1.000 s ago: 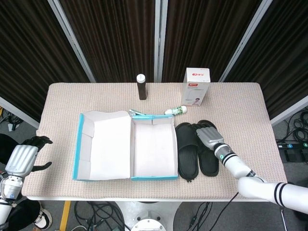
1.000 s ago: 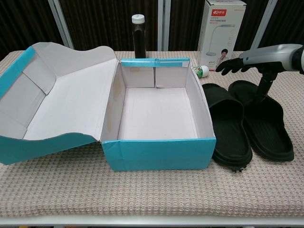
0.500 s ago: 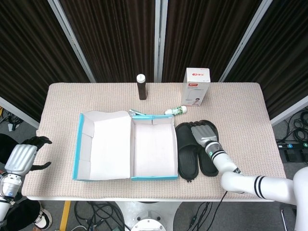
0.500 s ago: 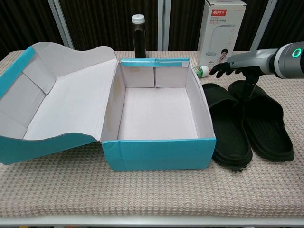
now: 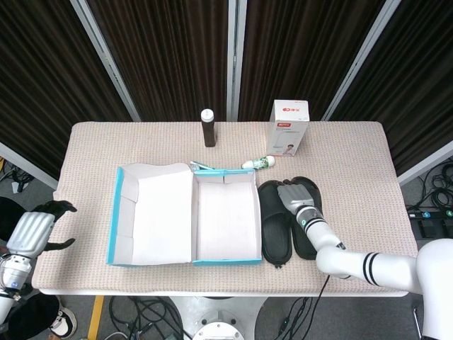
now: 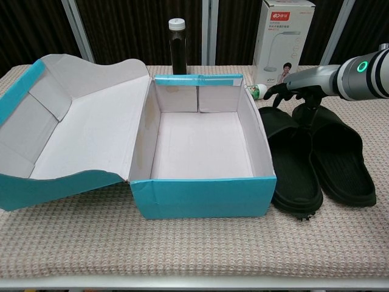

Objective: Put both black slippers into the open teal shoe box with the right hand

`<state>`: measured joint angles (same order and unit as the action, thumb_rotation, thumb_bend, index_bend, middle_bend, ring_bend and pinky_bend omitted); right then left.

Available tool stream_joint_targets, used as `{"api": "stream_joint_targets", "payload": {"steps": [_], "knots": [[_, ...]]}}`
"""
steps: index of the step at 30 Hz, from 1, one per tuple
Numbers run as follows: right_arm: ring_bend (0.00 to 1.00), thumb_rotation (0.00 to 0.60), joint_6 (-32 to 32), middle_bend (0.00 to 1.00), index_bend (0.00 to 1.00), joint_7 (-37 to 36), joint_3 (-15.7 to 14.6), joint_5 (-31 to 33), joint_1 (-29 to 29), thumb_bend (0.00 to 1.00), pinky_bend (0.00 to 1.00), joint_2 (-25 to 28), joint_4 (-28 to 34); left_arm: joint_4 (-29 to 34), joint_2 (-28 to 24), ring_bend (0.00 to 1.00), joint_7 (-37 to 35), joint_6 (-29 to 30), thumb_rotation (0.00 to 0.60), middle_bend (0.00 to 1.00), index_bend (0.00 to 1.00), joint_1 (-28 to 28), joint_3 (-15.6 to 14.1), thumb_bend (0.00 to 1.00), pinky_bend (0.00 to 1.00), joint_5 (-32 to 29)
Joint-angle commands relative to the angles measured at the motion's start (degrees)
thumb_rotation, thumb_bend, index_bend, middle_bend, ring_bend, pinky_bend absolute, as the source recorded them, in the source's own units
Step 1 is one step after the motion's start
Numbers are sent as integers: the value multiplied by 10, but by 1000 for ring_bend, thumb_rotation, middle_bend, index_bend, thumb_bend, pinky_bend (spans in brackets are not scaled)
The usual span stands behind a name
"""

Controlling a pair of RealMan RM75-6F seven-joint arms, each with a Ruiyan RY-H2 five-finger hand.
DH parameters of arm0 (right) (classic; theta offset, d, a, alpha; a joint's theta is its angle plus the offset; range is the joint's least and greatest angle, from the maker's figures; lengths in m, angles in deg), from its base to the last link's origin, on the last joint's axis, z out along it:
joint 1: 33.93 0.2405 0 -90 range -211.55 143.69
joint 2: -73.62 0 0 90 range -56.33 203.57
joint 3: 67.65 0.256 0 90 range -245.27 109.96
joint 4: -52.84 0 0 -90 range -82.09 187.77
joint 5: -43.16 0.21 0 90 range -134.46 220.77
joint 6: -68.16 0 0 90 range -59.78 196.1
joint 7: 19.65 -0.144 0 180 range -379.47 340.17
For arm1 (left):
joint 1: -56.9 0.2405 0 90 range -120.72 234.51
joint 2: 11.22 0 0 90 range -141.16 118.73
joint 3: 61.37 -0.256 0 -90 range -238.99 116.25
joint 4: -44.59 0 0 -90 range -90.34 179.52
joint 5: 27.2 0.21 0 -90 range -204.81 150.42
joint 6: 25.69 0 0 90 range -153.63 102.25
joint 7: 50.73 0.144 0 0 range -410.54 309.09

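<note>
Slippers sit side by side on the desk [image 5: 354, 163] just right of the open teal shoe box [image 6: 200, 194], the left slipper [image 6: 295, 173] touching the box wall, the right slipper [image 6: 340, 167] beside it; the right hand [image 6: 290, 90] hovers over their toe ends, palm down, fingers spread and drooping, holding nothing; the left hand [image 5: 32, 232] hangs off the desk's left edge, fingers loosely apart, empty; a dark bottle [image 5: 207, 128] and white carton [image 5: 289, 127] stand behind.
</note>
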<state>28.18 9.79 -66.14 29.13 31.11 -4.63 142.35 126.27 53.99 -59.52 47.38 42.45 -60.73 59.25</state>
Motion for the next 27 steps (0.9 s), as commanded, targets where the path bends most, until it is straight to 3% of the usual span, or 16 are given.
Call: {"api": "stream_joint_targets", "payload": {"steps": [1,16,27], "knots": [[0,600,15,115,0,1,-1,18,14,106,0,8,-1,2,-1,219,1,-3,600,258,308,-2,0,135,324,-1],[0,600,80,118,0,-2,-48,108,78,110,0,3,-43,7,-6,219,6,-15,600,258,308,-6,-3,135,324,-5],[35,600,106,168,0,-29,-73,129,105,113,0,-10,-65,-2,0,219,4,-15,600,258,308,-7,-2,135,324,-9]]}}
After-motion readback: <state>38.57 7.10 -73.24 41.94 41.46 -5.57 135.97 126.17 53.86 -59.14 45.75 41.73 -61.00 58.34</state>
